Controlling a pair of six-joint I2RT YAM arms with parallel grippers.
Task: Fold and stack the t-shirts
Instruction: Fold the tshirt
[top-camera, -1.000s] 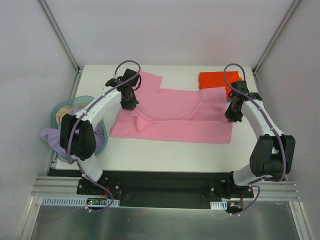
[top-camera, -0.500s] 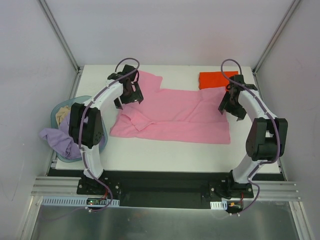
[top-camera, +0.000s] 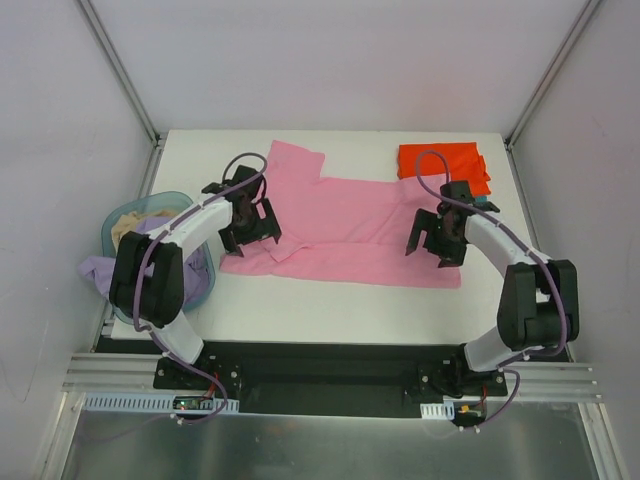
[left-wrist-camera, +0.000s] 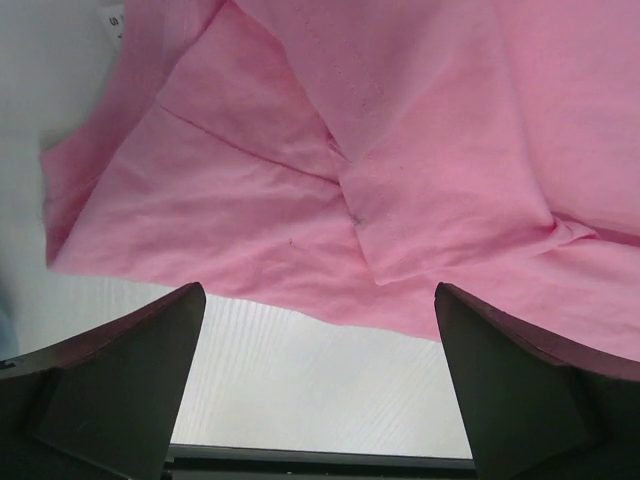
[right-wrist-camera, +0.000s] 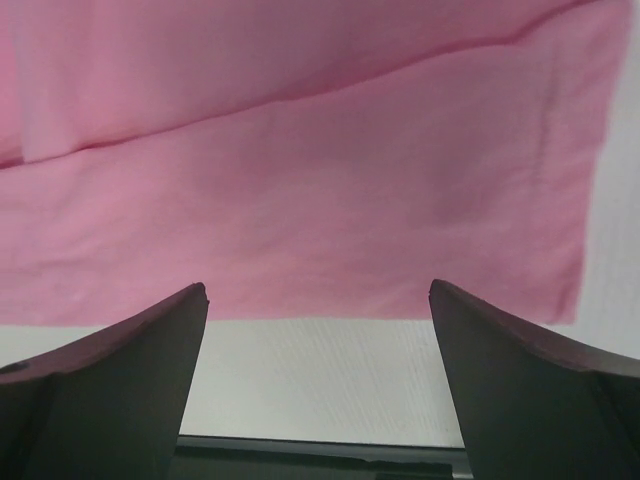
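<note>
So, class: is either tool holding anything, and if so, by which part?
Nothing is held: the left tool and right tool both hang open over the pink t-shirt.

Matt pink cloth t-shirt (top-camera: 345, 228), smooth white table (top-camera: 330, 300)

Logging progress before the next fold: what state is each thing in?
pink t-shirt: spread out, part-folded, ungripped.
orange-red t-shirt: folded, far right corner.
basket: holds cloth.
lavender t-shirt: unfolded, draped over basket rim.
left gripper: jaws open, empty.
right gripper: jaws open, empty.
</note>
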